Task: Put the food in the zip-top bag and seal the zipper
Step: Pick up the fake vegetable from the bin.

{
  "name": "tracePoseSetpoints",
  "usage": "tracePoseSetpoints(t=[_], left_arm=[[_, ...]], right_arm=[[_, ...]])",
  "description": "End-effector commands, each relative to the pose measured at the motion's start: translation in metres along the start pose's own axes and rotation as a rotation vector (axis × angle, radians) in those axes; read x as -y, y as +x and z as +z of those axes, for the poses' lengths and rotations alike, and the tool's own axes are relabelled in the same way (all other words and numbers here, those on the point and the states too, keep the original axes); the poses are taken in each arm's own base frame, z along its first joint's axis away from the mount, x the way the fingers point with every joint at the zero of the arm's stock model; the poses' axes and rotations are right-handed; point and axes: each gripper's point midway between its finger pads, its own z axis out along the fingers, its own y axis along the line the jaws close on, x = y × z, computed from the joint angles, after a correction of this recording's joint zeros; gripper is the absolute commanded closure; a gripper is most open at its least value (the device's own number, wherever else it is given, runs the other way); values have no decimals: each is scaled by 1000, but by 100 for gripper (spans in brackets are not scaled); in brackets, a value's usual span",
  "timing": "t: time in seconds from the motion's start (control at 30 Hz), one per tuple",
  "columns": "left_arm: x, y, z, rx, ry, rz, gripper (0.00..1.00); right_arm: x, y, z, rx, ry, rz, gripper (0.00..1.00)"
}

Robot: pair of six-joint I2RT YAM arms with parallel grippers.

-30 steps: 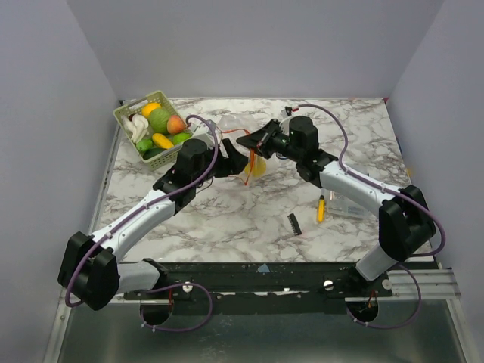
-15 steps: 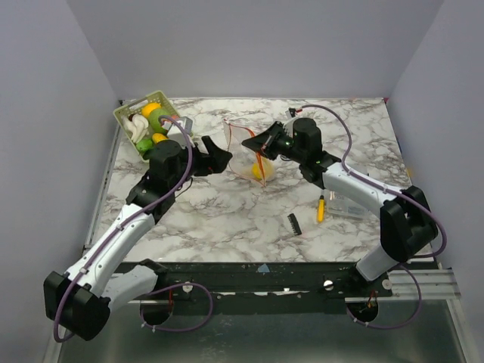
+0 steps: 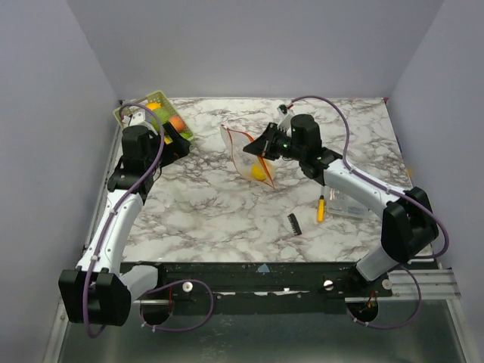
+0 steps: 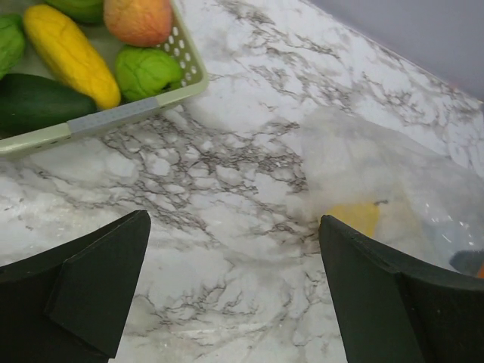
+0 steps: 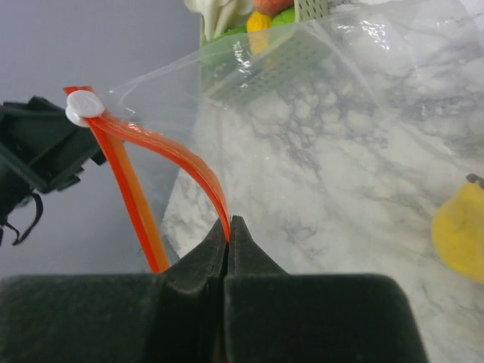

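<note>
Bag: the clear bag (image 3: 243, 147) is mid-desk (image 3: 227, 219), well apart from the basket (image 4: 113, 117), with its mouth lifted.
Zipper: the red-orange zipper (image 5: 151, 162) is unsealed, and its two sides stand apart in the right wrist view.
Right fingers: the right fingers (image 5: 193, 265) are pinched together on the zipper, holding the bag's mouth up.
Left fingers: the left fingers (image 4: 94, 280) are spread wide and hold nothing. They hang over bare desk between the basket's corner and the bag, nearer the basket.
Done: one yellow piece (image 4: 355, 217) lies inside the bag.
Left to do: the rest of the food (image 4: 72, 57) is in the basket. Yellow, green, dark green and orange-red pieces show there.
Progress: early, by my reading, with one item bagged, several to carry over, and the sealing not yet begun.
Likely next: pick another piece from the basket while the mouth is held open.
</note>
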Motion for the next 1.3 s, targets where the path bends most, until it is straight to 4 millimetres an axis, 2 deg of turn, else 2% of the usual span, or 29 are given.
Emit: tracePoseSetpoints(t=[0.0,0.1,0.27,0.37,0.47,0.63,0.8,1.0,1.27], left_arm=[[-38,-17,17,-28,-139,-15,4],[-71,-25,34,-62,-250,-47,4],[-114,-39,62,-131,-436,-26,4],[-134,-42,80,-204,-523,30,4],[-146,-49,97,-280,-569,95,4],[-170,-43,108,-361,-656,177,5],[-186,-39,108,-401,-699,261,5],[-194,-27,120,-448,-669,289,7],[-200,-26,130,-455,-665,297,30]], right_arm=[[9,13,4,-75,1,-65,99],[8,15,5,-87,-9,-71,99],[11,17,4,-90,-8,-86,99],[11,16,3,-83,-3,-97,99],[11,16,1,-81,-2,-104,99],[11,18,1,-86,-16,-104,99],[13,21,2,-92,-16,-101,99],[15,26,5,-110,-30,-90,99],[15,26,5,-111,-28,-92,99]])
